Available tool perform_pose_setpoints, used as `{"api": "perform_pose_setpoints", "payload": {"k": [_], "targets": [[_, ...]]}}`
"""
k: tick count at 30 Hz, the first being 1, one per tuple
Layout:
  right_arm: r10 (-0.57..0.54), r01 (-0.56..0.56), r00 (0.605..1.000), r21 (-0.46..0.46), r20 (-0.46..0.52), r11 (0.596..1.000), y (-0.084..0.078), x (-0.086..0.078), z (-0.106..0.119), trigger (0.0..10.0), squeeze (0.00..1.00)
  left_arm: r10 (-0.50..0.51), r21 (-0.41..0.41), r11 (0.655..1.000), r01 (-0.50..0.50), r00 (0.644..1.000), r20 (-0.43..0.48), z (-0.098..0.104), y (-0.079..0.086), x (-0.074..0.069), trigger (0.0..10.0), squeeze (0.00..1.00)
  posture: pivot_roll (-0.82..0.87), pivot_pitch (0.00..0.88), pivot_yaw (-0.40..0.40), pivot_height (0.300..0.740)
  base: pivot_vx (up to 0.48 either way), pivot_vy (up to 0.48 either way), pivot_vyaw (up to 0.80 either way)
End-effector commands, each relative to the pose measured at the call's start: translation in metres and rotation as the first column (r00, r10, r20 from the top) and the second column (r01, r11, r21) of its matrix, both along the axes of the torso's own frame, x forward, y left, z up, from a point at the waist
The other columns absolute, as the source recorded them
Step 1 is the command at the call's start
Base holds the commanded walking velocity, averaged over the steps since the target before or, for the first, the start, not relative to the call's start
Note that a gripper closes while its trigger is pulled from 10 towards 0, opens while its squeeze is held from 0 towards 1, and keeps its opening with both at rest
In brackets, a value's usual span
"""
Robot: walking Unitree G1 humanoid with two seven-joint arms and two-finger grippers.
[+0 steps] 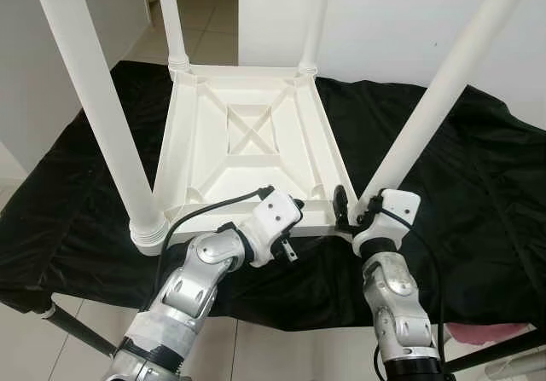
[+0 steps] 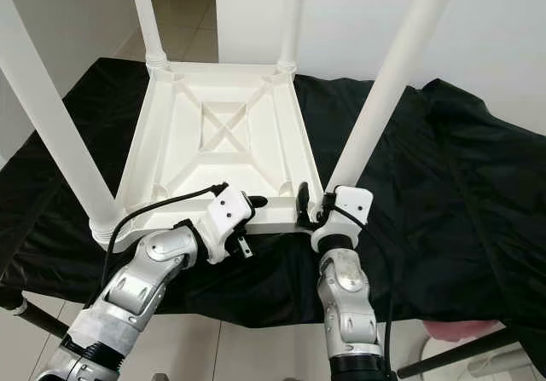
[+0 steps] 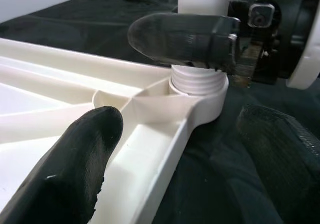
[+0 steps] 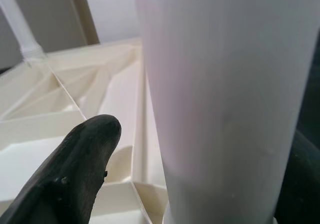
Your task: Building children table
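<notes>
A white plastic children's table (image 1: 247, 134) lies upside down on a black cloth, with its legs pointing up. My right gripper (image 1: 360, 209) straddles the base of the near right leg (image 1: 435, 100); one finger (image 4: 85, 174) stands a little apart from the leg, so the gripper is open. My left gripper (image 1: 294, 228) is open at the table's near rim, beside that corner. One of its fingers (image 3: 180, 38) is on the inner side of the rim and the other on the outer side. The leg's threaded collar (image 3: 200, 83) sits in the corner socket.
The near left leg (image 1: 102, 117) and two far legs (image 1: 171, 14) rise steeply around the arms. The black cloth (image 1: 478, 193) covers the whole work surface. A pink thing (image 1: 478, 334) lies low at the right. Tiled floor and white walls lie beyond.
</notes>
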State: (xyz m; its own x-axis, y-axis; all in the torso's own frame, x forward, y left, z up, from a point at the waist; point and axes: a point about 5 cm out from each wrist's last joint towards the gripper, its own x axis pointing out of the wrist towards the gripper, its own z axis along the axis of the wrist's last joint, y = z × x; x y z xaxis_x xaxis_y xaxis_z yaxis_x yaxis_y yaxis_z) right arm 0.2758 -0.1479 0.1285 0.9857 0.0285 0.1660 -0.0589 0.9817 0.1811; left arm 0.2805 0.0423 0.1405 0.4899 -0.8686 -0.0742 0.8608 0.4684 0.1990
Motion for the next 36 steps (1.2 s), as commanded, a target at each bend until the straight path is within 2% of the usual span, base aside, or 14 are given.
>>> {"api": "perform_pose_setpoints", "payload": {"k": [1, 7, 8, 9, 15, 18, 20, 21, 23, 25, 29, 31, 36], "targets": [[0.033, -0.033, 0.999, 0.002, 0.008, 0.999, -0.001, 0.001, -0.001, 10.0, 1.0, 0.04, -0.021, 0.999, -0.04, 0.999, 0.021, 0.005, 0.001, 0.003, 10.0, 0.0, -0.01, 0.0, -0.057, 0.74, 0.0, 0.0, 0.0], [0.141, -0.142, 0.99, 0.003, 0.029, 0.99, -0.016, 0.002, -0.002, 10.0, 1.0, 0.044, -0.03, 0.999, -0.044, 0.999, -0.007, 0.0, 0.007, 0.002, 10.0, 0.0, -0.01, 0.0, -0.054, 0.74, 0.0, 0.0, 0.0], [0.173, -0.174, 0.985, 0.011, 0.024, 0.985, -0.019, 0.003, -0.003, 10.0, 0.79, 0.046, -0.028, 0.999, -0.046, 0.999, -0.011, -0.001, 0.009, 0.002, 10.0, 0.0, -0.01, 0.0, -0.053, 0.74, 0.0, 0.0, 0.0], [0.209, -0.209, 0.978, -0.001, 0.028, 0.978, -0.022, 0.004, -0.002, 10.0, 0.0, 0.044, -0.023, 0.999, -0.044, 0.999, -0.014, -0.002, 0.01, 0.001, 10.0, 0.0, -0.01, 0.0, -0.053, 0.74, 0.0, 0.0, 0.0], [0.289, -0.288, 0.957, -0.041, 0.025, 0.957, -0.034, 0.008, 0.001, 10.0, 0.0, 0.035, -0.015, 0.999, -0.036, 0.999, -0.011, -0.003, 0.015, 0.0, 10.0, 0.0, -0.01, 0.0, -0.048, 0.74, 0.0, 0.0, 0.0], [0.376, -0.372, 0.927, -0.104, 0.017, 0.922, -0.039, 0.013, 0.004, 10.0, 0.0, 0.013, -0.012, 1.0, -0.013, 1.0, -0.01, -0.002, 0.016, 0.0, 10.0, 0.0, -0.01, 0.0, -0.049, 0.74, 0.0, 0.0, 0.0], [0.376, -0.372, 0.927, -0.104, 0.017, 0.922, -0.039, 0.013, 0.004, 10.0, 0.0, 0.013, -0.012, 1.0, -0.013, 1.0, -0.01, -0.002, 0.016, 0.0, 10.0, 0.0, -0.01, 0.0, -0.049, 0.74, 0.0, 0.0, 0.0], [0.461, -0.458, 0.887, -0.155, -0.019, 0.876, -0.043, 0.019, 0.003, 10.0, 0.0, 0.025, 0.003, 1.0, -0.025, 1.0, -0.002, -0.003, 0.015, 0.001, 10.0, 0.0, -0.01, 0.0, -0.048, 0.74, 0.0, 0.0, 0.0], [0.461, -0.458, 0.887, -0.155, -0.019, 0.876, -0.043, 0.019, 0.003, 10.0, 0.0, 0.025, 0.003, 1.0, -0.025, 1.0, -0.002, -0.003, 0.015, 0.001, 10.0, 0.0, -0.01, 0.0, -0.048, 0.74, 0.0, 0.0, 0.0], [0.532, -0.534, 0.844, -0.187, -0.069, 0.824, -0.046, 0.023, 0.001, 10.0, 0.0, 0.038, 0.008, 0.999, -0.038, 0.999, -0.002, -0.005, 0.014, 0.001, 10.0, 0.0, -0.01, 0.0, -0.046, 0.74, 0.0, 0.0, 0.0], [0.567, -0.572, 0.819, -0.205, -0.089, 0.794, -0.05, 0.026, 0.001, 10.0, 0.0, 0.023, -0.003, 1.0, -0.023, 1.0, -0.005, -0.005, 0.012, -0.003, 10.0, 0.0, 0.0, 0.0, -0.046, 0.74, 0.0, 0.0, 0.0], [0.587, -0.593, 0.804, -0.209, -0.096, 0.778, -0.051, 0.029, 0.002, 0.2, 0.0, -0.001, -0.017, 1.0, 0.0, 1.0, -0.021, -0.005, 0.009, -0.007, 10.0, 0.0, 0.0, 0.0, -0.05, 0.74, 0.0, 0.0, 0.0], [0.599, -0.606, 0.794, -0.223, -0.104, 0.764, -0.056, 0.033, 0.003, 0.0, 0.0, -0.037, -0.03, 0.999, 0.036, 0.998, -0.044, -0.006, 0.005, -0.012, 10.0, 0.0, 0.0, 0.0, -0.053, 0.74, 0.0, 0.0, 0.0]]}}
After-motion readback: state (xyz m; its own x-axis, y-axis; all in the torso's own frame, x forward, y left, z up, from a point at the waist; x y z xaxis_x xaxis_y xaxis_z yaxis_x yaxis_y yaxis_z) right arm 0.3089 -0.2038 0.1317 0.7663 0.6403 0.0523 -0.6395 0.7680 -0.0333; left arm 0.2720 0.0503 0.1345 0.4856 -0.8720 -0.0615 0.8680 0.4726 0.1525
